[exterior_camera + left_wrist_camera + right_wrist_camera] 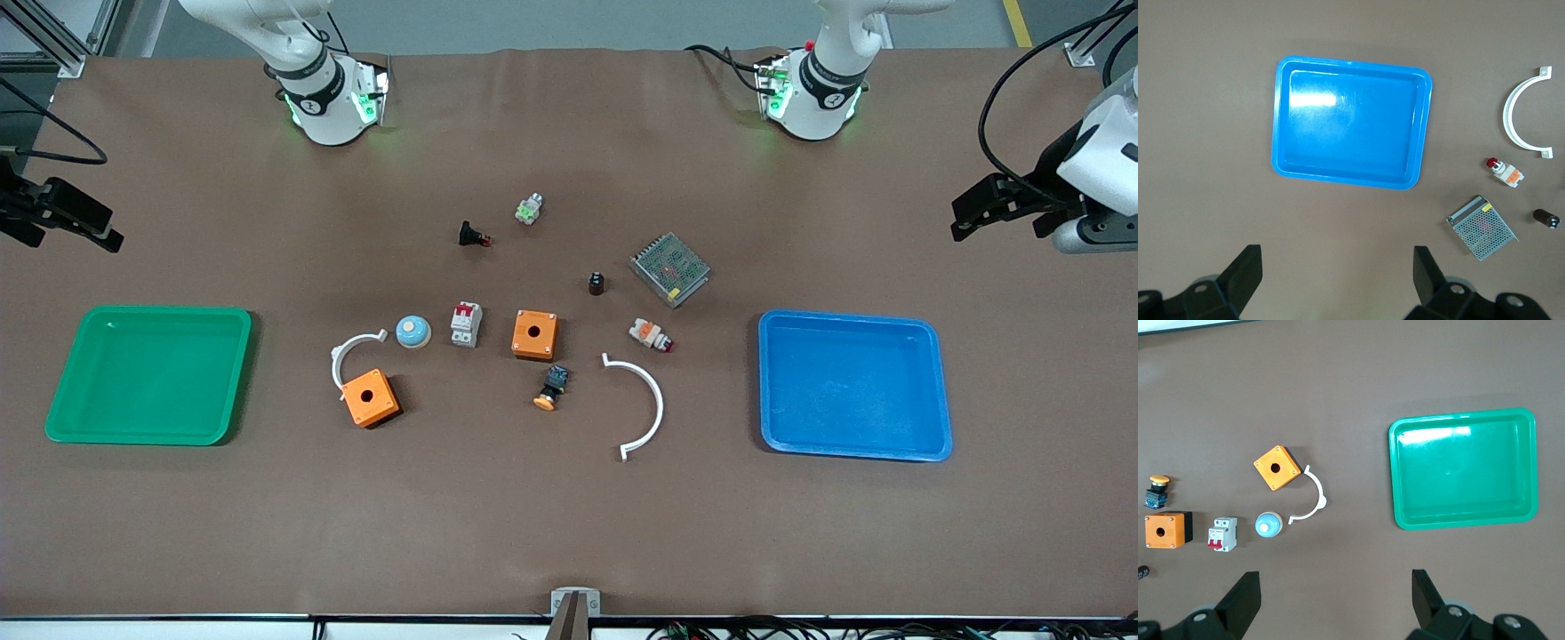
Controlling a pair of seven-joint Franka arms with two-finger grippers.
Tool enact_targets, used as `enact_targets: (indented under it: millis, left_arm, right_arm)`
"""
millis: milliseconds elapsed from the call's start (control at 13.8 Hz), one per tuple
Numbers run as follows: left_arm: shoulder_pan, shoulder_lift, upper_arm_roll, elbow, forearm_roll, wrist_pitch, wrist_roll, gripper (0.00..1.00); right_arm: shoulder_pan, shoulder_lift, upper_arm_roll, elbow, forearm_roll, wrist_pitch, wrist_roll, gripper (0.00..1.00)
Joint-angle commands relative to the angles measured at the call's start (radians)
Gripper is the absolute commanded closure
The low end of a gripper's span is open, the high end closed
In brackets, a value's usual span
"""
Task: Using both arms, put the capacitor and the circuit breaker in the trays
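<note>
The capacitor [597, 284], a tiny black cylinder, stands mid-table beside a metal mesh box [670, 268]; it also shows in the left wrist view [1546, 218]. The circuit breaker [466, 324], white-grey with red levers, lies between a blue dome [413, 332] and an orange box [535, 334]; the right wrist view shows it too [1223, 533]. My left gripper [965, 218] hangs open and empty high over the table's left-arm end, above bare table beside the blue tray [1351, 123]. My right gripper [108, 235] hangs open and empty over the right-arm end, above bare table beside the green tray [1465, 470].
The blue tray [853, 387] and the green tray [151, 373] are both empty. Also mid-table: a second orange box [370, 397], two white arcs [642, 404] [351, 352], an orange-capped button [552, 388], a white part with a red end [650, 335], a black part with a red tip [472, 235].
</note>
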Motion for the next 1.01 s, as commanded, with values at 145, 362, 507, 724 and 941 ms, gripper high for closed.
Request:
enact_targets:
  millis: [145, 362, 507, 724, 941]
  left_arm:
    - [-0.003, 0.016, 0.003, 0.027, 0.0, -0.019, 0.01, 0.0]
    - [-0.011, 0.035, 0.0, 0.026, 0.015, -0.014, 0.013, 0.0]
    - [-0.025, 0.058, -0.025, 0.018, 0.008, -0.013, -0.009, 0.0]
    - [-0.052, 0.121, -0.103, 0.01, 0.016, 0.05, -0.141, 0.0]
    - [-0.086, 0.208, -0.212, -0.011, 0.014, 0.122, -0.417, 0.0]
  right_arm:
    - [-0.021, 0.008, 0.018, 0.023, -0.023, -0.009, -0.001, 0.0]
    - [-0.021, 0.008, 0.018, 0.023, -0.021, -0.009, -0.001, 0.0]
    - [-0.021, 0.011, 0.018, 0.023, -0.021, -0.009, -0.001, 0.0]
    - [-0.016, 0.038, 0.02, 0.023, -0.015, -0.009, 0.001, 0.0]
    - [-0.001, 0.064, 0.023, 0.022, -0.018, -0.009, -0.002, 0.0]
